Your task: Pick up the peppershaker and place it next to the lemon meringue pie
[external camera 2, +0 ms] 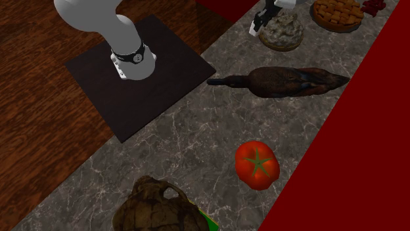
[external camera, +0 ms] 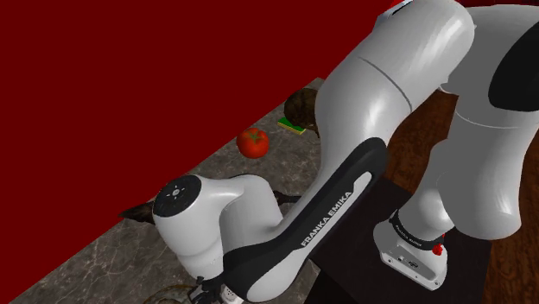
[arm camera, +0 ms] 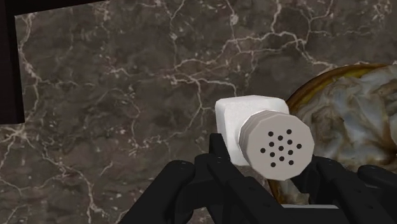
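The black gripper (arm camera: 270,167) is closed on the pepper shaker (arm camera: 262,135). Its two fingers (arm camera: 191,184) clasp the white body from either side, and the grey cap with its cluster of holes faces the wrist camera. Close by one finger lies the lemon meringue pie (arm camera: 356,114), brown-rimmed with a pale swirled topping. The shaker sits just beside that rim, though it is hard to say whether it rests on the surface or hangs above it. Beneath the gripper spreads the dark marble counter (arm camera: 114,95), veined in white.

In the second exterior view the gripper (external camera 2: 266,14) stands right beside the same pie (external camera 2: 284,33), with a lattice-topped pie (external camera 2: 338,13) just past it. Farther from the gripper along the counter lies a dark brown elongated thing (external camera 2: 282,82), then a tomato (external camera 2: 257,164). Farthest off is a mottled brown shell-like thing (external camera 2: 154,207) with a green sponge (external camera 2: 211,224) at its side. The white arm (external camera 2: 98,20) rises from the black stand (external camera 2: 164,92) on a wooden floor (external camera 2: 39,118).
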Controlling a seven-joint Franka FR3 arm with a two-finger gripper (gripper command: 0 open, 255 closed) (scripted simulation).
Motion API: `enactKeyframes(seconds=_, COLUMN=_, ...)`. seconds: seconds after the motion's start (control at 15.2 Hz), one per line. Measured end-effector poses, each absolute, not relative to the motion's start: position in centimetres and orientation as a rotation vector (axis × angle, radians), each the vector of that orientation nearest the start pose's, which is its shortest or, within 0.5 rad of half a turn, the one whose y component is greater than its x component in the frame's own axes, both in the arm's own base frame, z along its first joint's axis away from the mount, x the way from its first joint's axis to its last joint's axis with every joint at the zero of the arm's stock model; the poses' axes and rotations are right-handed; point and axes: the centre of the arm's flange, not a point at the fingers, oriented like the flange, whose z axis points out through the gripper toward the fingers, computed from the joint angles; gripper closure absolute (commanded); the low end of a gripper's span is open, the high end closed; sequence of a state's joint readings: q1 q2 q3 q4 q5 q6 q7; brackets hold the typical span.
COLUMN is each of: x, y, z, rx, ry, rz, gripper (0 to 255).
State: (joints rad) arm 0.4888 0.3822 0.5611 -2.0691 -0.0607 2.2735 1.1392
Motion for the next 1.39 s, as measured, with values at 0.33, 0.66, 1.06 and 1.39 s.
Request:
enactKeyframes(seconds=0.33, x=29.2, y=49.5, z=23.6, rx=-3.156, ry=0.108, rz=0.306, gripper=255)
enactKeyframes(seconds=0.66, x=29.2, y=49.5, z=21.2, rx=-3.156, ry=0.108, rz=0.307, gripper=255)
enactKeyframes(seconds=1.06, x=29.2, y=49.5, z=21.0, rx=-3.156, ry=0.107, rz=0.306, gripper=255)
enactKeyframes(seconds=1.39, x=29.2, y=49.5, z=21.0, rx=-3.156, ry=0.107, rz=0.306, gripper=0)
